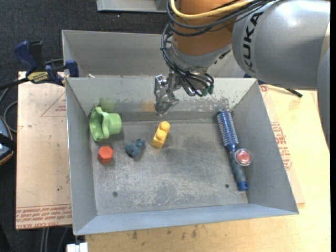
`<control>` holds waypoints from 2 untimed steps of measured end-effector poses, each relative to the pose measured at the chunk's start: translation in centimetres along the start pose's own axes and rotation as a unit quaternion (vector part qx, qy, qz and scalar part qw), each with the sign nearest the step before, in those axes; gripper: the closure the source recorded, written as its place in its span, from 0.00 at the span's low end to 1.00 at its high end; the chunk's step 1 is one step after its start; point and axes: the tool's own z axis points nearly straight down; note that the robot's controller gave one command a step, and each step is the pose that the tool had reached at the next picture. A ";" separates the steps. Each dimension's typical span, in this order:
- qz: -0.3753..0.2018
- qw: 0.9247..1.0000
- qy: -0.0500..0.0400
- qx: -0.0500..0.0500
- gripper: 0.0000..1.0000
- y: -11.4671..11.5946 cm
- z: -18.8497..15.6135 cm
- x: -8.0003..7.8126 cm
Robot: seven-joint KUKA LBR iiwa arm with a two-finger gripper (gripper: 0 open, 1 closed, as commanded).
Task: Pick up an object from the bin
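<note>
We see our silver arm (286, 33) entering from the upper right of the frame, its orange wrist cover (202, 20) at top centre, dark cables (169, 43) looped round it, gripper (163, 103) hanging below, pointing down, upper middle of the frame
</note>
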 end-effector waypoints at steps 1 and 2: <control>0.126 0.992 0.008 -0.001 1.00 1.3 6.7 1.7; 0.126 0.992 0.005 -0.001 0.00 1.2 6.6 1.6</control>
